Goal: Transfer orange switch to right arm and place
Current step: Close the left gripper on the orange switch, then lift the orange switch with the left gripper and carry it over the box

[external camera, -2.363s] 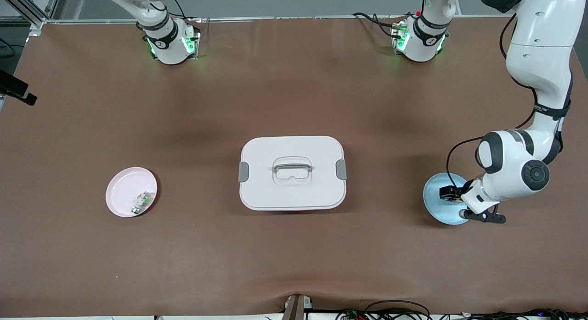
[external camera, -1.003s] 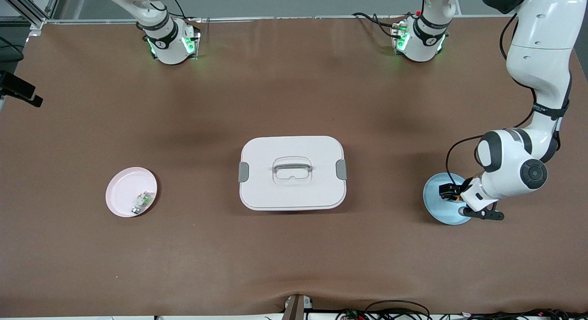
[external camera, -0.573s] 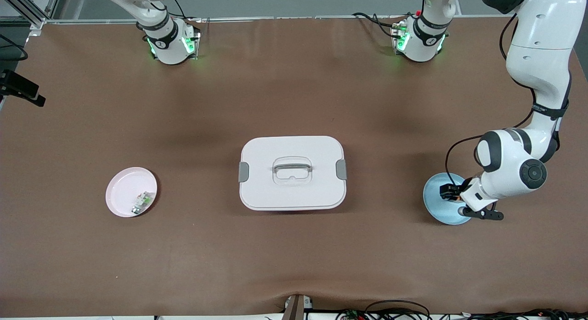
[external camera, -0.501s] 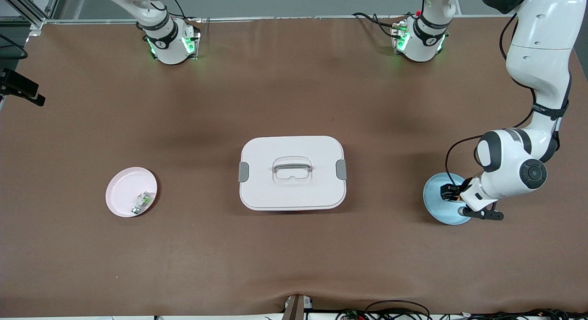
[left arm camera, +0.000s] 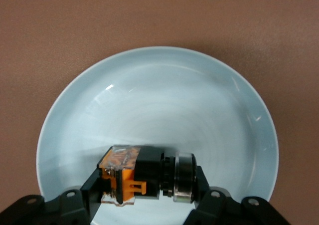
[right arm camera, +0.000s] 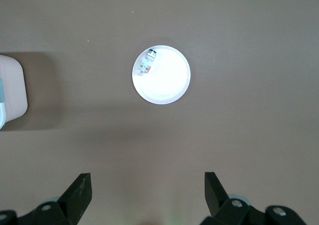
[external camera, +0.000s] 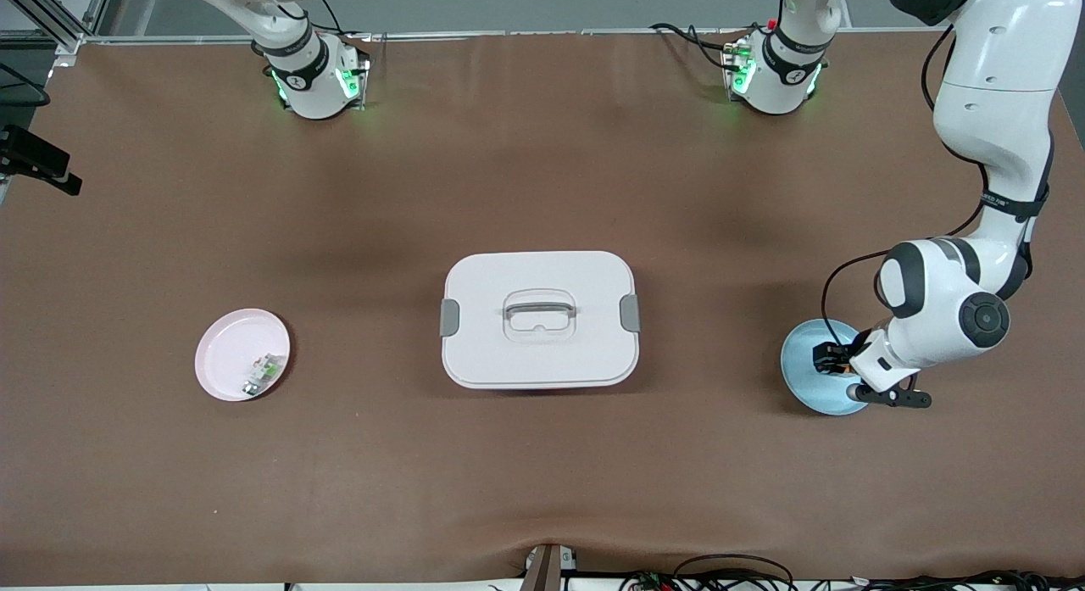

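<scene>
White lidded box stands mid-table, between pink plate at right arm's end and blue plate at left arm's end. Bare brown table between box and arm bases, also nearer front camera.

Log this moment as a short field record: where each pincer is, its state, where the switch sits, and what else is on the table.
left pincer: down in the blue dish, shut on the orange switch
orange switch: lying on its side in the blue dish, gripped at both ends
right pincer: open, high over the table's edge at the right arm's end, waiting
pink dish: toward the right arm's end of the table, holds a small white-and-green component
white lidded box: mid-table, lid on
handover: not yet begun
</scene>
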Controlling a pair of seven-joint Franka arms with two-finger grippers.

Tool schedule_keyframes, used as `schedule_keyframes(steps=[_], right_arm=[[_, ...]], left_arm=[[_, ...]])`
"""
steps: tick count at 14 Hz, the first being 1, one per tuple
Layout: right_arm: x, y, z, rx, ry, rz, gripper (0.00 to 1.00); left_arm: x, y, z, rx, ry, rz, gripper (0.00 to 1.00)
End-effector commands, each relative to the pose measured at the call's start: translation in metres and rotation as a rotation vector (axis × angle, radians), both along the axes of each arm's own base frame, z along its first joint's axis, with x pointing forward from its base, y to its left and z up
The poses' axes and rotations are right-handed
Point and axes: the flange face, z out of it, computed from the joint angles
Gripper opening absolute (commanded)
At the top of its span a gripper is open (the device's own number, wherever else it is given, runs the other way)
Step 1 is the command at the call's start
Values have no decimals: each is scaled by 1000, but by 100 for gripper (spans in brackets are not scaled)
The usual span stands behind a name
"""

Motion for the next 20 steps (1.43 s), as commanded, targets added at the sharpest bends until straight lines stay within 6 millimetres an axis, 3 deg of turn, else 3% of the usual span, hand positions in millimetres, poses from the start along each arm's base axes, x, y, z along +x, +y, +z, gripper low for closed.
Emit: schedule_keyframes(steps=[1, 6, 10, 14, 17, 20], right_arm=[[-5, -3, 6, 2, -11, 2, 100], [-5, -2, 6, 3, -10, -33, 100], [-5, -4, 6, 38, -13, -40, 100], [-6, -7, 6, 48, -11, -59, 100], [-6, -6, 5, 52, -8, -95, 100], [-6, -6, 5, 52, -8, -94, 100]], left_arm=[[3, -9, 20, -29, -19, 126, 34], [4, -16, 58, -27, 30, 319, 35], [13, -17, 112, -18, 103, 437, 35], [8, -19, 160, 0, 139, 585, 32], [1, -35, 197, -4, 135, 694, 31], [-8, -69, 228, -43, 167, 879, 31]])
